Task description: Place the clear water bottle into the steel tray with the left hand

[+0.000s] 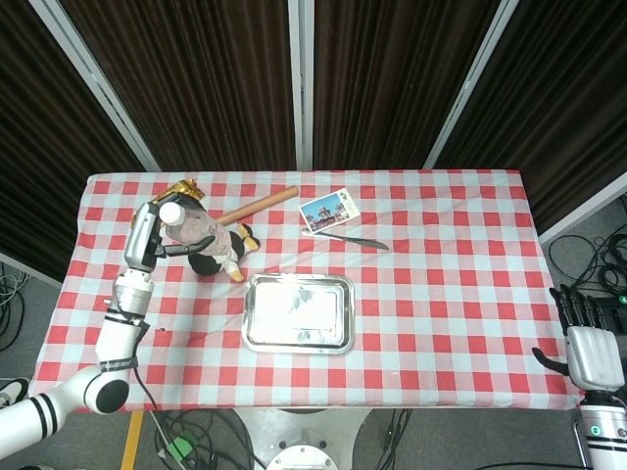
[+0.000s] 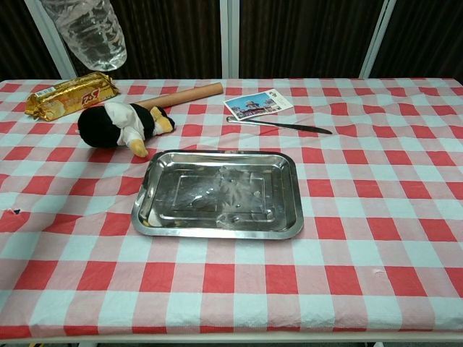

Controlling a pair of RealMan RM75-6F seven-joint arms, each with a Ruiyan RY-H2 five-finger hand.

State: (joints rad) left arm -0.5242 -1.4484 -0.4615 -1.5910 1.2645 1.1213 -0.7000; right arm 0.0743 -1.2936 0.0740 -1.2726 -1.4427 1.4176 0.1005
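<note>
My left hand point(image 1: 144, 239) grips the clear water bottle point(image 1: 192, 226) near its white cap and holds it high above the table's left side, over the plush toy. In the chest view only the bottle's lower part point(image 2: 88, 32) shows at the top left, tilted; the hand itself is out of that frame. The steel tray point(image 1: 299, 311) lies empty in the middle of the checked table, down and to the right of the bottle; its rim point(image 2: 217, 229) shows in the chest view too. My right hand point(image 1: 590, 347) hangs off the table's right edge with its fingers apart, holding nothing.
A black-and-white plush toy point(image 2: 121, 124) lies just left of the tray. Behind it are a gold snack packet point(image 2: 70, 95), a wooden rolling pin point(image 2: 181, 95), a postcard point(image 2: 258, 103) and a knife point(image 2: 278, 126). The tablecloth point(image 1: 451, 264) is red-and-white checked.
</note>
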